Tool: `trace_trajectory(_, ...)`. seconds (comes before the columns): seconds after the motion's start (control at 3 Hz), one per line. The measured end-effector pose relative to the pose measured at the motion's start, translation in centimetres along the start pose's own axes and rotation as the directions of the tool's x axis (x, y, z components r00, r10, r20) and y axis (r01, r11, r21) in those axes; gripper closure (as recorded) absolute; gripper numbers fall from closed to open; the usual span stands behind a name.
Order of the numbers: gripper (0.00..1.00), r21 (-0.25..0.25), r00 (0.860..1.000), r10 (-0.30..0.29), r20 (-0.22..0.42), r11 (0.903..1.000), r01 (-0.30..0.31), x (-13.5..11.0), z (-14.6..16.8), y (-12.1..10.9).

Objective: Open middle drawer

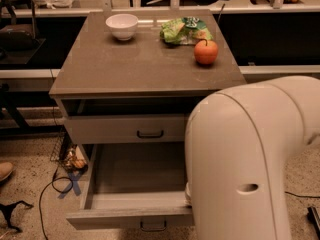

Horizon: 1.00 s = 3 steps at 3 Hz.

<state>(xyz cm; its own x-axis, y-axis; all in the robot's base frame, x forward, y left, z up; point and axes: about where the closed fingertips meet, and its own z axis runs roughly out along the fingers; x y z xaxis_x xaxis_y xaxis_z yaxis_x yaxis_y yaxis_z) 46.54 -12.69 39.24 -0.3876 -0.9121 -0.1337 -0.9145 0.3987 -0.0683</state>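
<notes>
Arm (250, 159) bends over open middle drawer (135, 181); pincer (189, 195) at its front edge, grip unclear.

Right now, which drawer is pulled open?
The middle drawer, pulled far out, inside showing; the top drawer isn't. The hand hides behind the white arm.
</notes>
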Motion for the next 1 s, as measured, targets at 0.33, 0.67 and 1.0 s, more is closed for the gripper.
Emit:
trace_trajectory(0.33, 1.00, -0.013, 1.000, -0.023, -0.013, 0.9997, 0.023, 0.09, 0.06, 0.71)
trace_trajectory(0.67, 1.00, -0.013, 1.000, -0.023, -0.013, 0.9997, 0.022, 0.08, -0.04, 0.72)
trace_trajectory(1.0, 1.00, -0.019, 1.000, -0.012, -0.004, 0.9997, 0.012, 0.89, -0.08, 1.16)
